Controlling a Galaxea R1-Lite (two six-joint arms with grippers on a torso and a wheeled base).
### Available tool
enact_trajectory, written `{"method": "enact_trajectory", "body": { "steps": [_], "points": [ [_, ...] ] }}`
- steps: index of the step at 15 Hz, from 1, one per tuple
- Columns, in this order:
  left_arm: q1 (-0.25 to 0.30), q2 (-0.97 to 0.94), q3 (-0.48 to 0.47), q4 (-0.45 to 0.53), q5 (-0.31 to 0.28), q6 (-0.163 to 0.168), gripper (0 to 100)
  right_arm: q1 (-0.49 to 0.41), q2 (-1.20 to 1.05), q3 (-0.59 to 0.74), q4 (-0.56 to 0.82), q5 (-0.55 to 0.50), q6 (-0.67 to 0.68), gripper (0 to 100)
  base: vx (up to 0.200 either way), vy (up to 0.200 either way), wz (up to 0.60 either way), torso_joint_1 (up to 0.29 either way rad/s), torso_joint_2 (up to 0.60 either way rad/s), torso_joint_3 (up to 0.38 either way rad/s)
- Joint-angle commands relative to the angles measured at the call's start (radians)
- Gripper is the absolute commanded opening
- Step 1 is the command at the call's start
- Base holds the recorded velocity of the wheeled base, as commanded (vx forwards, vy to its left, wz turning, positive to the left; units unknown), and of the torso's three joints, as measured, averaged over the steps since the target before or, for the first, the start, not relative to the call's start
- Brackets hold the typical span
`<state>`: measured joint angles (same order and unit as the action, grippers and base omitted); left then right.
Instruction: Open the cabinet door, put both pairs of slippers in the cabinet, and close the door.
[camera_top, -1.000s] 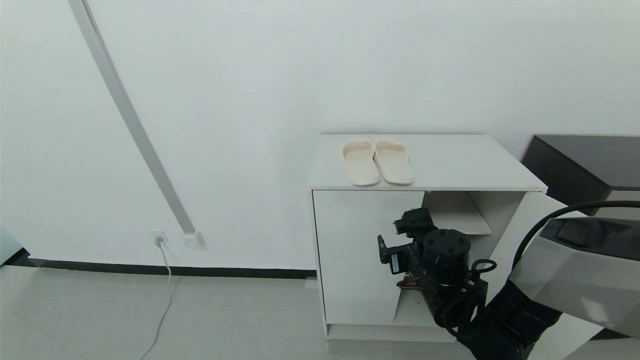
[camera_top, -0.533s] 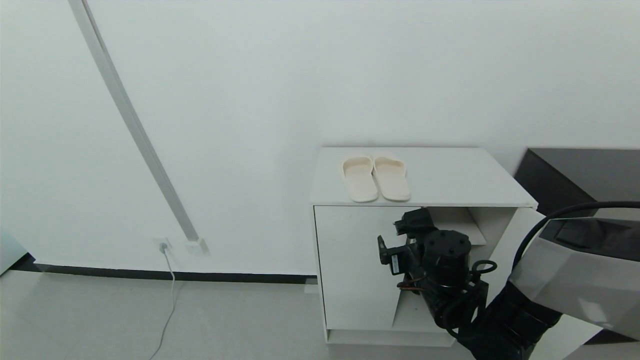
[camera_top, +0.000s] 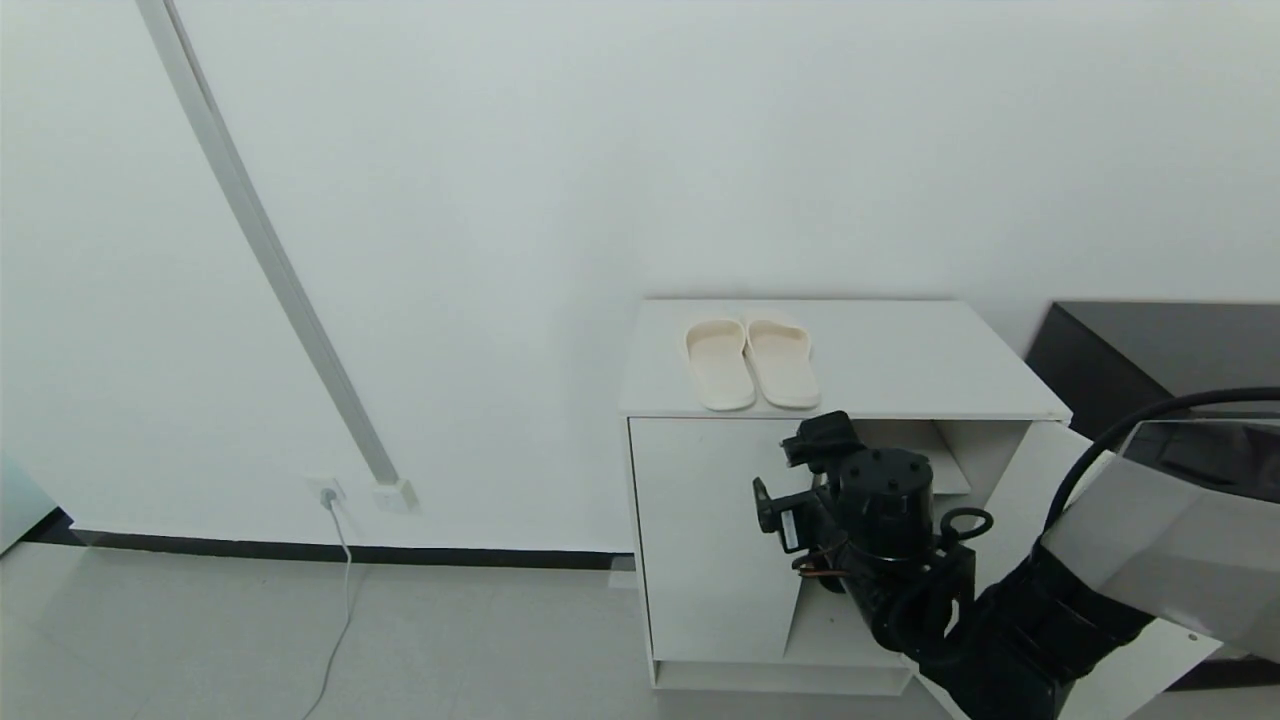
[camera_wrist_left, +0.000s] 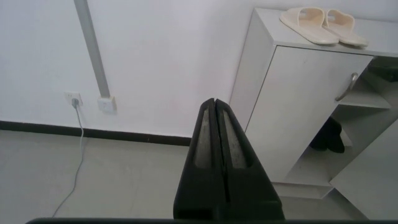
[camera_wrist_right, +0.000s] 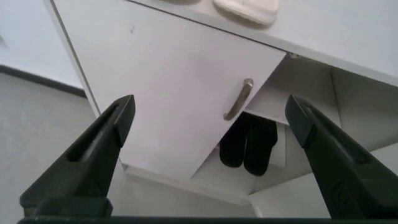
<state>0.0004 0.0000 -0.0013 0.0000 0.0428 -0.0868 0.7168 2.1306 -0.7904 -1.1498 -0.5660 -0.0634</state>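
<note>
The right pincer (camera_wrist_right: 210, 106) gapes wide before the cabinet (camera_wrist_right: 155, 74); the left pincer (camera_wrist_left: 215, 102) is pressed together. Inside sit black slippers (camera_wrist_right: 249, 148), with cream slippers (camera_top: 752, 362) on top.

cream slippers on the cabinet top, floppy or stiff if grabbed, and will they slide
The cream slippers look like thick moulded foam holding their shape, so probably light and only slightly bendy. They lie flat, side by side, on the smooth cabinet top, so a push would likely slide rather than tip them.
</note>
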Motion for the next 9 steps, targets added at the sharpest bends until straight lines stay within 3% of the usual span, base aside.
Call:
{"method": "enact_trajectory", "body": {
  "steps": [1, 5, 8, 9],
  "points": [
    [0.001, 0.000, 0.000, 0.000, 0.000, -0.001, 0, 0.015, -0.072, -0.075, 0.097, 0.000, 0.057, 100, 0.000, 0.000, 0.00, 0.000, 0.00, 0.000],
    [0.000, 0.000, 0.000, 0.000, -0.003, 0.004, 0, 0.024, -0.127, -0.248, 0.453, -0.009, 0.223, 100, 0.000, 0.000, 0.00, 0.000, 0.00, 0.000],
    [0.001, 0.000, 0.000, 0.000, -0.003, 0.002, 0, 0.024, -0.113, -0.299, 0.496, -0.040, 0.234, 100, 0.000, 0.000, 0.00, 0.000, 0.00, 0.000],
    [0.001, 0.000, 0.000, 0.000, -0.004, 0.002, 0, 0.024, -0.110, -0.302, 0.496, -0.043, 0.234, 100, 0.200, 0.000, 0.00, -0.007, 0.00, -0.002]
  ]
}}
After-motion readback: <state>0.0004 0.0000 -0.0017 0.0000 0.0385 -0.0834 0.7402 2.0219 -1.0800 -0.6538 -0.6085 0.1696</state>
